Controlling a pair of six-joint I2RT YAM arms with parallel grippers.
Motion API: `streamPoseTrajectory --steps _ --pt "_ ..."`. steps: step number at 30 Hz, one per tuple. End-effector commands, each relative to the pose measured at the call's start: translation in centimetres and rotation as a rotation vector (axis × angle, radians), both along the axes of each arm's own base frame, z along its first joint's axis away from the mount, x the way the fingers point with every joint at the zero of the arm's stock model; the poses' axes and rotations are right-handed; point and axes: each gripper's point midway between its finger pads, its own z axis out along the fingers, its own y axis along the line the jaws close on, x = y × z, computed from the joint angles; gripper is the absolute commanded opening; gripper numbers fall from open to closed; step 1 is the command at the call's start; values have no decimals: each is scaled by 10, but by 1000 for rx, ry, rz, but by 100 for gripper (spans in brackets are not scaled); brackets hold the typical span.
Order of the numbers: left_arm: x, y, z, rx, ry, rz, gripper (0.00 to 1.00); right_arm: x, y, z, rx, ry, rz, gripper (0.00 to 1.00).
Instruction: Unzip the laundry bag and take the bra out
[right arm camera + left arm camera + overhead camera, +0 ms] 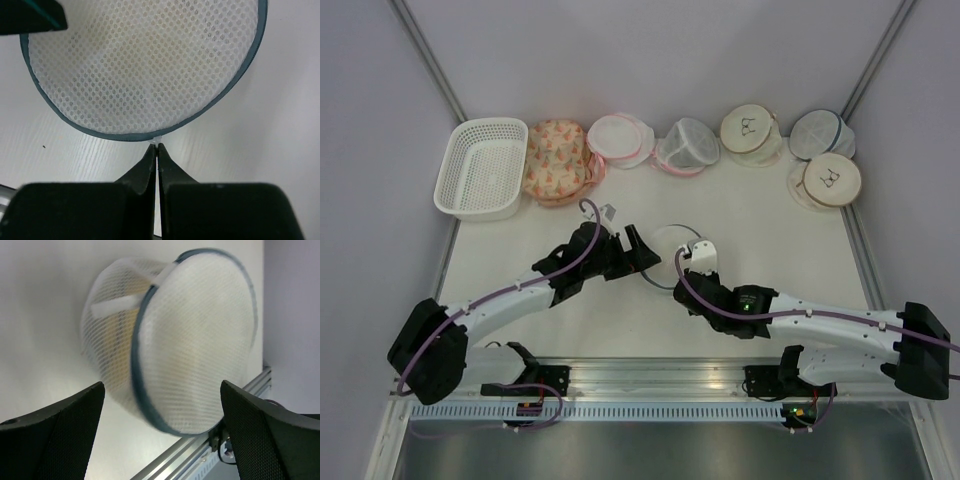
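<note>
The laundry bag (668,243), a round white mesh drum with a dark blue zip rim and something yellowish showing through the mesh, lies just ahead of the left gripper (162,390), whose fingers stand wide apart; the right gripper (157,150) has its fingers pressed together, tips touching the rim at a small pale tab; far beyond both, two beige round bags (748,128) carry a bra icon; white table (500,240), pale grey wall (620,60), aluminium rail (670,375) behind the fingers.
</note>
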Motion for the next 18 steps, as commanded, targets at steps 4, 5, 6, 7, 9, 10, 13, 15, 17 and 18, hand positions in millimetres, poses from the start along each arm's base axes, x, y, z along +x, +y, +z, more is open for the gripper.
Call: streamPoseTrajectory --steps 4,5,6,7,9,10,13,15,17,18 --pt "-42 53 -20 15 111 146 100 -19 49 1 201 56 204 0" --pt "-48 55 -21 0 125 147 100 -29 71 10 297 77 287 1" --pt "-55 56 -23 -20 149 139 100 -34 76 9 324 90 325 1" --pt "-63 59 -29 -40 183 151 100 -38 83 11 352 97 356 1" --pt "-70 57 -21 -102 189 139 100 -49 101 16 421 125 432 0" --pt "-74 57 -24 -124 212 144 100 -51 105 17 436 135 451 0" --pt "-79 50 -19 -184 225 117 100 -58 123 24 504 145 509 1" --pt "-79 47 -22 -182 243 107 100 -63 129 24 523 164 543 0" --pt "-76 42 -19 -195 239 99 100 -67 134 25 537 176 572 0" --pt "-76 40 -24 -188 257 94 100 -67 137 24 533 183 577 0"
